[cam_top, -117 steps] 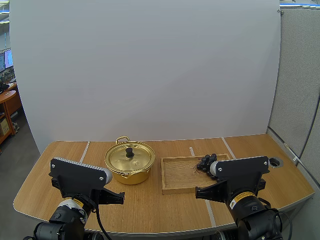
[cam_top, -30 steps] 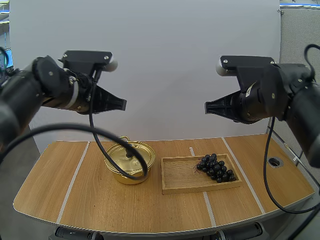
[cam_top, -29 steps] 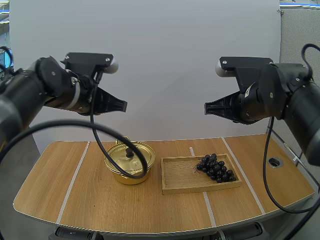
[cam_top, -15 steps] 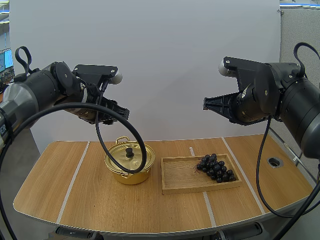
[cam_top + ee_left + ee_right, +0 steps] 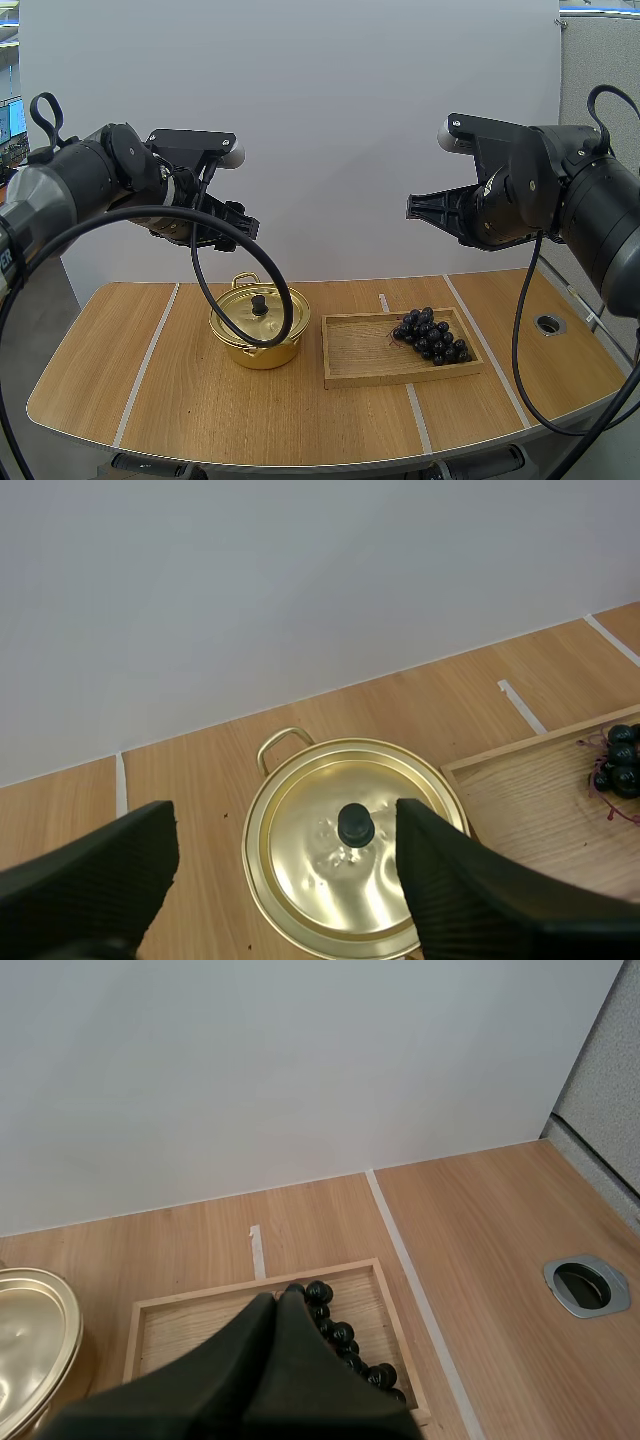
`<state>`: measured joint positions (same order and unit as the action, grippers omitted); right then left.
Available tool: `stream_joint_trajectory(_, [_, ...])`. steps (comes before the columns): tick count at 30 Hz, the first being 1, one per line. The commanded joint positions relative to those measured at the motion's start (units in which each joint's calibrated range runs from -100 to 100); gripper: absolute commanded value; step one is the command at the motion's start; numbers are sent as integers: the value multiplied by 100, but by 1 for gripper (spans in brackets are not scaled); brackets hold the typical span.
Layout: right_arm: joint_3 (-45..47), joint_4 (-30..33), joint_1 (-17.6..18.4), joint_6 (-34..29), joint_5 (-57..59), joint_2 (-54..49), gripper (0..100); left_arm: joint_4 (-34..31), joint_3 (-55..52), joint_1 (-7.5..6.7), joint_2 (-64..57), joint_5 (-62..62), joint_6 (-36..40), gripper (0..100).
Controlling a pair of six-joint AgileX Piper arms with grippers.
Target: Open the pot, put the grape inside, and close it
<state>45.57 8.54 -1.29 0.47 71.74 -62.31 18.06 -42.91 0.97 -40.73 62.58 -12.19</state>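
Observation:
A gold pot [image 5: 258, 332] with its lid on and a black knob [image 5: 259, 303] stands left of centre on the table. To its right, a bunch of dark grapes [image 5: 430, 335] lies at the right end of a wooden tray [image 5: 360, 352]. My left gripper [image 5: 243, 222] hangs high above the pot; in the left wrist view its fingers [image 5: 100, 875] stand wide apart, open, with the pot [image 5: 300, 880] far below between them. My right gripper [image 5: 410, 210] is high over the tray. It is shut, and its wedge [image 5: 280, 1300] points down at the grapes [image 5: 345, 1345].
Pale tape lines cross the wooden table. A round metal grommet hole [image 5: 549, 323] sits near the right edge. A grey partition stands at the right.
My left gripper's fingers have spread from shut to wide open. Both arms dipped slightly forward a second ago and have held still since.

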Motion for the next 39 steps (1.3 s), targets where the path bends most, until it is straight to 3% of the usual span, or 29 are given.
stream_joint_trajectory(1, [-72, 81, -23, -13, -38, 1, 0, 57, 48, 11, 4, 124, -24, 100])
stream_joint_trajectory(5, [-72, 304, -23, -13, -38, 1, 0, 1, 48, 11, 16, 169, -24, 100])
stream_joint_trajectory(8, [-72, 390, -23, 323, 141, 1, 0, 1, 48, 11, 16, 169, -24, 100])
stream_joint_trajectory(10, [-72, 304, -23, 531, 314, 1, 21, 1, 48, 11, 16, 169, -24, 100])
stream_joint_trajectory(15, [-72, 189, -23, 1021, 372, 1, 91, 1, 48, 11, 16, 246, -24, 100])
stream_joint_trajectory(16, [-72, 159, -23, 1090, 372, 1, 100, 1, 48, 11, 16, 297, -24, 100])
stream_joint_trajectory(28, [-72, -3, -23, 1226, 431, 1, 100, -212, 48, 11, 16, 767, -24, 100])
stream_joint_trajectory(35, [-72, -3, -23, 1226, 431, 1, 100, -212, 48, 11, 4, 633, -275, 100])
stream_joint_trajectory(39, [-72, -3, -23, 1226, 431, 1, 100, -201, 48, 4, 17, 633, -844, 100])
